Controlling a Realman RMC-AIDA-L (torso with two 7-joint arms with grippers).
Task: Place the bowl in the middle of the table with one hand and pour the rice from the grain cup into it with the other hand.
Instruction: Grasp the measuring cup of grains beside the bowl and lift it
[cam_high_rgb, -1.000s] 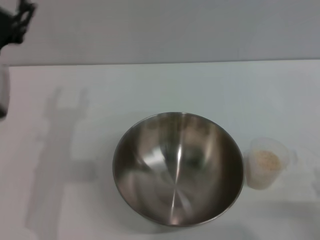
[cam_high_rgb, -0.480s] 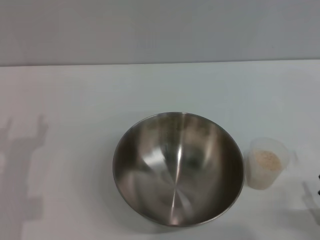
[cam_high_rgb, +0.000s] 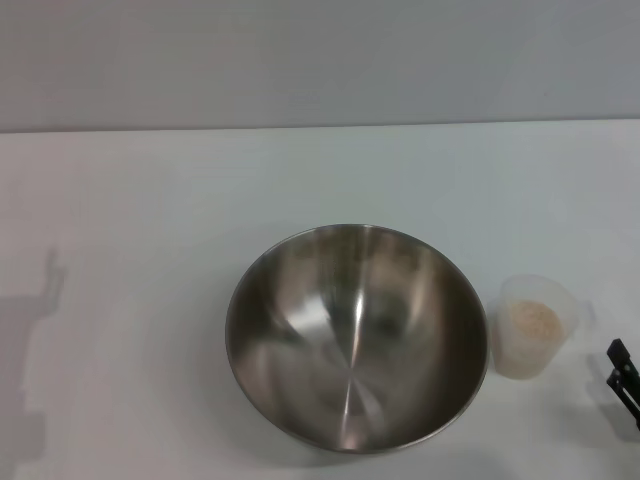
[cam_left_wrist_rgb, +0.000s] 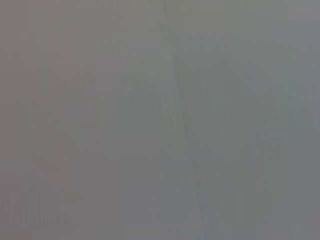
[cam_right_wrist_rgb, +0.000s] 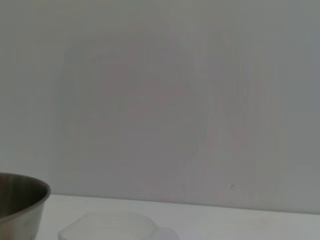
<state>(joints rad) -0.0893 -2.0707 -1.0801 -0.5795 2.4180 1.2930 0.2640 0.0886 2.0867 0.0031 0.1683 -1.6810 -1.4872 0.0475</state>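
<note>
The grain cup (cam_high_rgb: 538, 326), lower right beside the steel bowl (cam_high_rgb: 357, 335) on the tabletop (cam_high_rgb: 150, 220), looks light and thin-walled; grip its sides gently. Right claw (cam_high_rgb: 625, 385) nears; its opening is unclear.

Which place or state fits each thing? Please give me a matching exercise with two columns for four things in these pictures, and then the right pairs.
Things:
1. bowl
2. cup
3. rice
4. right tool

Places or states:
A. inside the cup
B. at the right edge of the head view, apart from the cup
C. empty, near the middle of the table
D. upright, just right of the bowl

Pairs: 1-C, 2-D, 3-A, 4-B
</note>
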